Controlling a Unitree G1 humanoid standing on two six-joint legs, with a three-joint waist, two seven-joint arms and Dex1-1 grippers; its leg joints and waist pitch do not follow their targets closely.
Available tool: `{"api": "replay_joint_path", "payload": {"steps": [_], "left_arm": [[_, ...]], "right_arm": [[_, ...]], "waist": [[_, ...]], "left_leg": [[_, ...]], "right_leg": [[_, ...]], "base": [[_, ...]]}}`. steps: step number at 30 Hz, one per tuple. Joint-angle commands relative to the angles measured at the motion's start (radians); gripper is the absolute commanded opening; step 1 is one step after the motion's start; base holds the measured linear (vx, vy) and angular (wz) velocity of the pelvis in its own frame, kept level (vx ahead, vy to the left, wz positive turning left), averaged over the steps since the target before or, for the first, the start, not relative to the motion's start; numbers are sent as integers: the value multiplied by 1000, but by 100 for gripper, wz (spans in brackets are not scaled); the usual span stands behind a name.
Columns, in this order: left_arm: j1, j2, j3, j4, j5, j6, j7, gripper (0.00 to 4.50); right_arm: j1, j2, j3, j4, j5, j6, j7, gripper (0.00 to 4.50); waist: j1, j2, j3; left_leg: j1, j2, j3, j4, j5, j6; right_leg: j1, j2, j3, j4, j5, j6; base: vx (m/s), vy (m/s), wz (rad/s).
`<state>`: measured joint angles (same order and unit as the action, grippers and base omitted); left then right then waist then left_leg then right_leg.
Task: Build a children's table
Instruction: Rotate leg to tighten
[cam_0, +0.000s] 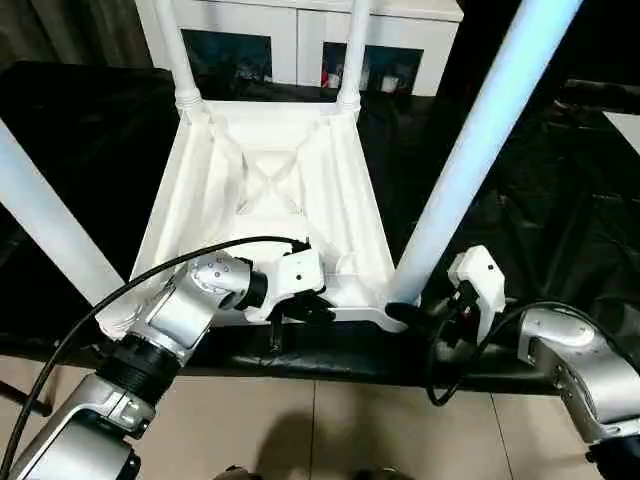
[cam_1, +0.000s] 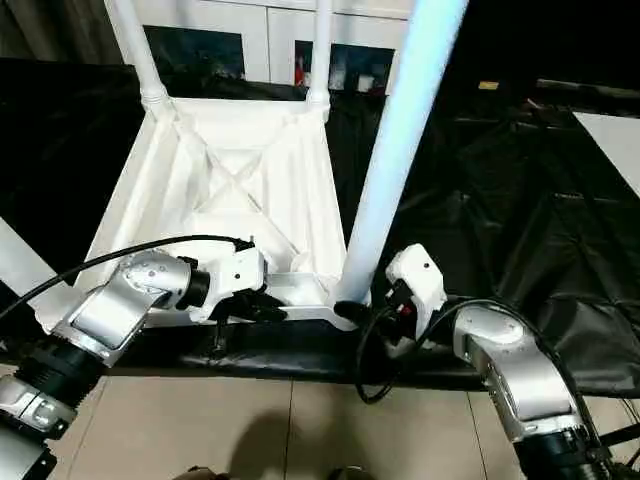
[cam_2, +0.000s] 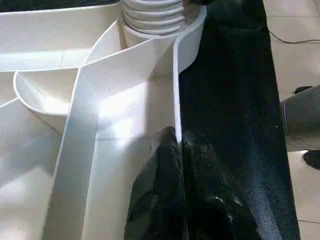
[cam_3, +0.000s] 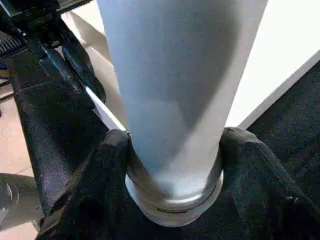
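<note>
My right pincer (cam_3: 172, 150) holds the base of a white leg (cam_0: 480, 150), one finger on each side, at the near right corner socket. My left pincer (cam_2: 181, 145) pinches the near rim of the upturned tabletop (cam_0: 270, 190), which lies on a black-covered surface (cam_0: 560, 220).

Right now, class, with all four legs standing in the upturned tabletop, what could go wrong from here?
1. The right pincer grips the near right leg at its base; that leg seems to lean, so it may be seated crooked or slip out.
2. The left pincer pinches only the tabletop's near rim, a thin edge; the tabletop could slip and shift on the black cloth.
</note>
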<state>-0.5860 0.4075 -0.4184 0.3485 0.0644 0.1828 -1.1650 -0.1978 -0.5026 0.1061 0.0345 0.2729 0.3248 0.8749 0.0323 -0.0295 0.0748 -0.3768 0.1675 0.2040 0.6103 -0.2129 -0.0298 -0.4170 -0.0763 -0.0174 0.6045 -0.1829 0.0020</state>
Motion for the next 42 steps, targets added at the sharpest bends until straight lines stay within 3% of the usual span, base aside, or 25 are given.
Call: {"api": "replay_joint_path", "payload": {"steps": [1, 12, 13, 16, 18, 21, 24, 27, 29, 31, 32, 33, 34, 35, 36, 38, 40, 42], "left_arm": [[-4, -4, -20, -12, 5, -2, -14, 0], [-4, -17, -10, 5, 6, 3, 15, 0], [-11, -36, 1, 20, 5, 15, 42, 0], [-38, -99, 34, 70, -4, 48, 126, 0], [-57, -132, 44, 100, 0, 59, 176, 0], [-103, -207, 72, 170, 17, 90, 310, 0], [-160, -287, 124, 259, 22, 130, 473, 0], [-201, -329, 153, 337, 32, 137, 585, 0], [-236, -357, 170, 412, 41, 110, 685, 0], [-243, -358, 158, 422, 50, 101, 679, 0], [-243, -358, 158, 422, 50, 100, 675, 0], [-241, -354, 149, 416, 56, 94, 658, 0], [-236, -345, 140, 405, 62, 87, 637, 0], [-231, -339, 132, 397, 65, 78, 620, 0], [-218, -322, 116, 375, 72, 69, 587, 0], [-205, -310, 107, 354, 74, 68, 565, 0], [-196, -297, 94, 341, 72, 53, 531, 0], [-159, -254, 65, 278, 64, 40, 449, 0]], "right_arm": [[-1, -9, 10, 13, -6, -7, 21, 252], [38, 12, 18, 38, -31, -37, -12, 248], [41, 40, 10, 51, -42, -40, -62, 248], [41, 116, -12, 75, -56, -36, -184, 248], [34, 160, -20, 88, -70, -36, -255, 248], [-2, 273, -56, 134, -82, -19, -429, 248], [-60, 395, -106, 197, -82, -6, -613, 247], [-108, 477, -130, 251, -85, -21, -721, 247], [-164, 537, -119, 317, -130, -52, -818, 247], [-182, 538, -92, 340, -160, -67, -811, 247], [-182, 540, -95, 340, -157, -70, -809, 276], [-180, 548, -110, 332, -135, -78, -792, 279], [-172, 546, -121, 306, -121, -86, -774, 276], [-168, 539, -121, 291, -119, -91, -761, 276], [-155, 517, -119, 255, -123, -95, -742, 289], [-143, 495, -117, 223, -129, -91, -735, 326], [-125, 479, -121, 183, -129, -87, -726, 328], [-63, 408, -124, 71, -143, -75, -688, 366]], "waist": [[-1, -7, -66], [0, -6, -66], [0, -7, -65], [-5, -8, -57], [-10, -7, -55], [-14, -2, -55], [-26, -6, -57], [-27, -3, -58], [-33, -3, -60], [-38, -3, -62], [-50, -6, -66], [-51, -4, -69], [-43, -6, -78], [-41, -4, -82], [-36, -6, -85], [-24, -4, -83], [-19, -5, -77], [-13, -4, -70]], "left_leg": [[20, 64, -23, -67, -25, 129], [21, 64, -23, -67, -54, 112], [20, 63, -23, -68, -61, 107], [24, 61, -24, -76, -161, 58], [25, 60, -30, -82, -219, 17], [26, 58, -32, -85, -227, 2], [21, 52, -35, -85, -239, -18], [20, 50, -35, -84, -226, -4], [19, 46, -34, -84, -212, -7], [5, 47, -39, -85, -184, 7], [-11, 46, -44, -85, -144, 21], [-13, 47, -47, -84, -123, 27], [5, 46, -36, -66, -61, 78], [6, 46, -34, -62, -16, 100], [-1, 44, -32, -57, 66, 143], [3, 47, -28, -52, 116, 192], [5, 50, -24, -55, 75, 204], [9, 57, -25, -63, 4, 173]], "right_leg": [[55, -64, 34, -41, 22, -320], [54, -63, 35, -45, -22, -308], [53, -63, 35, -47, -33, -307], [46, -63, 35, -67, -191, -281], [44, -63, 36, -77, -298, -240], [40, -61, 37, -80, -308, -218], [39, -62, 37, -85, -346, -200], [41, -61, 37, -86, -315, -197], [39, -57, 34, -85, -294, -199], [55, -59, 33, -74, -225, -199], [67, -63, 30, -66, -169, -205], [70, -63, 27, -62, -147, -208], [57, -62, 34, -57, -22, -246], [60, -63, 35, -45, 56, -270], [64, -58, 33, -31, 190, -301], [58, -57, 30, -24, 276, -323], [54, -59, 29, -32, 203, -330], [53, -59, 30, -43, 75, -313]], "base": [[0, 0, 0], [0, 0, 0], [0, 0, 0], [0, 0, 0], [0, 0, 0], [0, 0, 0], [0, 0, 0], [0, 0, 0], [0, 0, 0], [0, 0, 0], [0, 0, 0], [0, 0, 0], [0, 0, 0], [73, -15, 0], [66, -17, 3], [33, -9, 2], [0, 0, 0], [0, 0, 0]]}}
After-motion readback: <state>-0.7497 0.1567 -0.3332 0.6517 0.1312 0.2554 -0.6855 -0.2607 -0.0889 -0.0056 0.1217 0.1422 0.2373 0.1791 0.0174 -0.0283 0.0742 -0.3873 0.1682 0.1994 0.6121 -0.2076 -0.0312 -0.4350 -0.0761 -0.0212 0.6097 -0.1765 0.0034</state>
